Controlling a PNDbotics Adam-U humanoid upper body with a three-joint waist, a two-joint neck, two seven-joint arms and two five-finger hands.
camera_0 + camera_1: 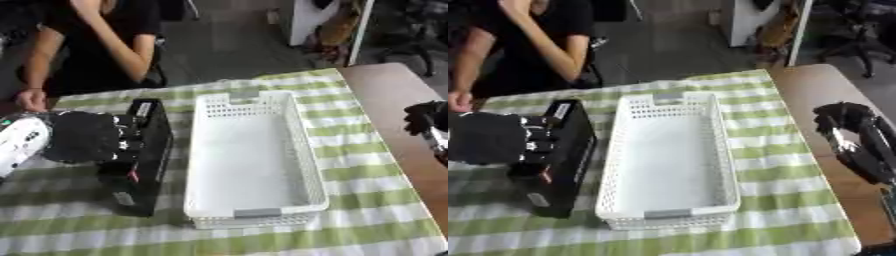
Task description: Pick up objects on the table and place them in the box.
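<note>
A long black box-shaped object [149, 165] lies on the green-and-white checked tablecloth, just left of the white plastic basket [297, 135]. My left hand [92, 137] comes in from the left, its fingers nearly straight against the black object near its middle. The basket stands lengthwise at the centre with nothing inside. My right hand [852, 131] hangs at the right edge over the bare brown table, fingers curled and holding nothing.
The brown tabletop [394, 95] shows uncovered at the right of the cloth. A person in black sits at the far left edge, one hand [31, 100] resting on the table behind my left arm.
</note>
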